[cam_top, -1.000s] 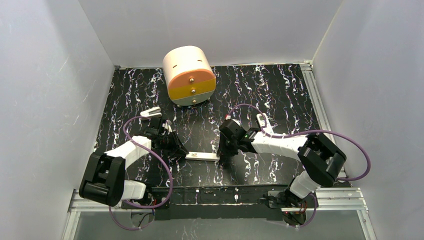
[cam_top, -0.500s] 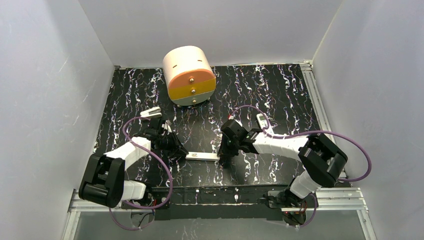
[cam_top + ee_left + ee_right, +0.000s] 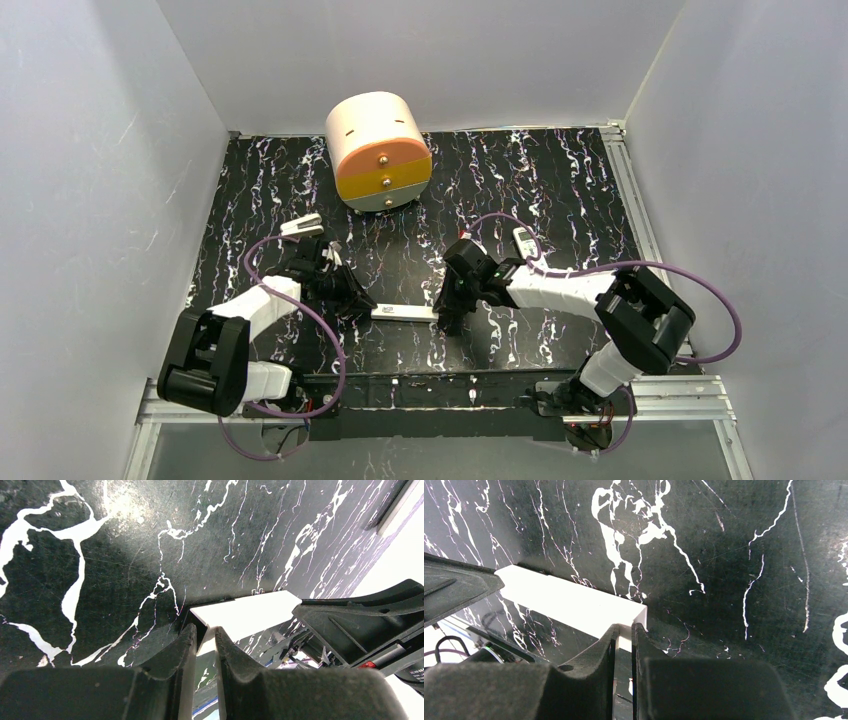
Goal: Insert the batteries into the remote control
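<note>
1. Top view: over the last second the right arm has barely moved. The right end effector (image 3: 443, 316) stays on one end of the narrow white bar (image 3: 403, 312), and the left end effector (image 3: 360, 302) is on the other end. The bar has barely shifted. The remote control (image 3: 522, 238) lies untouched on the counter (image 3: 560, 170) behind the right forearm, ringed by a purple cable (image 3: 497, 214). No batteries show, so loading looks unstarted. A round drawer unit (image 3: 380, 150) stands at the far side, and a wedge-shaped piece (image 3: 301, 226) lies near the left arm.
2. Left wrist: the left end effector (image 3: 204, 632) is pinching the white bar (image 3: 250, 612) at its end.
3. Right wrist: the right end effector (image 3: 625, 630) is pinched on the white bar (image 3: 569, 600). With both end effectors occupied, neither is free for the remote.
</note>
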You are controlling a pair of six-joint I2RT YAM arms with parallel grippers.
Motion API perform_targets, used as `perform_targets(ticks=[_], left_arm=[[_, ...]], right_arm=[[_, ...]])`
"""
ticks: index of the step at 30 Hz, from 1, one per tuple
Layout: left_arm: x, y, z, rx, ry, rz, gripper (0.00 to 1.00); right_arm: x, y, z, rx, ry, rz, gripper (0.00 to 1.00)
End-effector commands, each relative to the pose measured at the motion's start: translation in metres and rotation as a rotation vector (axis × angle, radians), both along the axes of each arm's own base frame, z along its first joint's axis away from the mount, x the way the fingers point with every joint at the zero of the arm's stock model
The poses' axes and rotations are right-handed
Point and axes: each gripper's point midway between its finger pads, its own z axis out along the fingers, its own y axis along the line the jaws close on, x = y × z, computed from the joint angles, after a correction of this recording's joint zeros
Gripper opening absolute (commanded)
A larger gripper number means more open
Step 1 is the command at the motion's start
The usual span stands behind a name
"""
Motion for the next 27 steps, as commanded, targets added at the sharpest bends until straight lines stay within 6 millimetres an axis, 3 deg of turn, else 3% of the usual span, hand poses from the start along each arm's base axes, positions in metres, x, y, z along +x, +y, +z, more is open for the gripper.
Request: perform_targets(ticks=[1,4,8,13,20,23,27], left_arm=[[-0.054,0.022,-0.042,0.143,0.202,-0.013,0.10],[-0.045,0.023,-0.035,0.161,0.180,-0.004,0.15],[-0.020,0.023,-0.012,0.183,0.109,-0.003,0.30],[0.002,0.025,0.012,0.226,0.041,-0.016,0.48],[0.011,0.030,0.032,0.250,-0.031,-0.031,0.64],[0.010,0.030,0.044,0.241,-0.084,-0.040,0.70],[0.008,0.043,0.054,0.298,-0.122,-0.022,0.75]], right_arm=[[-0.025,0.032,-0.016,0.049,0.066,0.070,0.16],[-0.014,0.024,-0.005,0.023,-0.007,0.049,0.17],[0.012,0.002,0.024,-0.056,-0.181,0.029,0.24],[0.034,-0.018,0.056,-0.161,-0.345,0.147,0.47],[0.036,0.003,0.097,-0.097,-0.499,0.387,0.70],[0.025,0.011,0.090,-0.092,-0.488,0.534,0.80],[0.017,0.017,0.082,-0.159,-0.507,0.660,0.83]])
